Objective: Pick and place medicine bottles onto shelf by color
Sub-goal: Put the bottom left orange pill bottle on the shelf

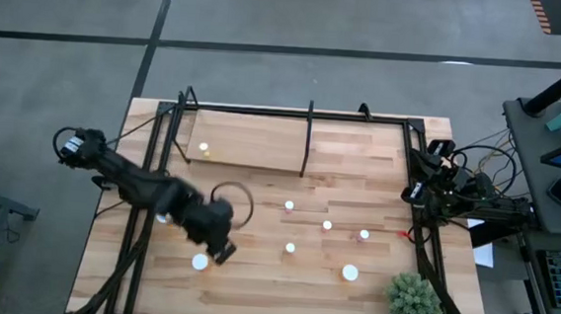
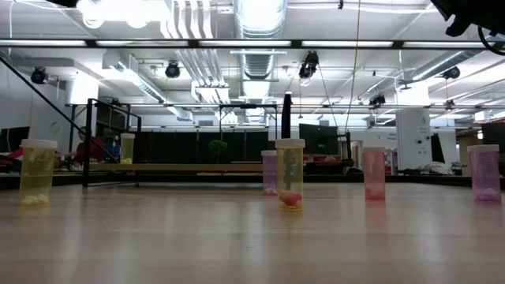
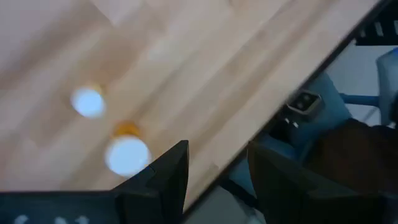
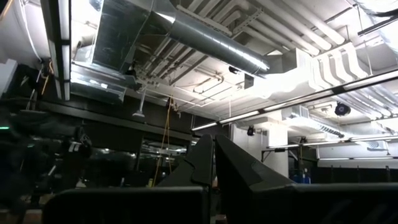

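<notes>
Looking straight down, we found the left gripper (image 1: 223, 248) well above the near-left part of the table (image 1: 252, 284), its arm stretched in from the left edge. Its fingers (image 3: 168, 177) stood partly apart with nothing between them; only bare wood and the table edge showed in the gap. Just beside it, toward the near edge, sat a white-capped bottle (image 1: 199, 261), and the left wrist view showed two white caps (image 3: 127, 155) on the wood next to the fingers, the nearer one on an orange body.

We saw the right gripper (image 4: 213, 163) parked by the right edge of the table, pointed up at the ceiling, its fingers pressed together and holding nothing.

One yellow bottle (image 1: 204, 150) stood on the shelf (image 1: 262, 141), near its left end, left of the thin black post (image 1: 307, 139). We counted five more bottles loose on the tabletop: four (image 1: 326, 225) in a loose group around the middle and one larger cap (image 1: 350, 272) near the green plant (image 1: 414, 301) at the near-right corner. From table height, the yellow bottles (image 2: 289, 173) and the pink ones (image 2: 373, 173) all stood upright and apart from one another.
</notes>
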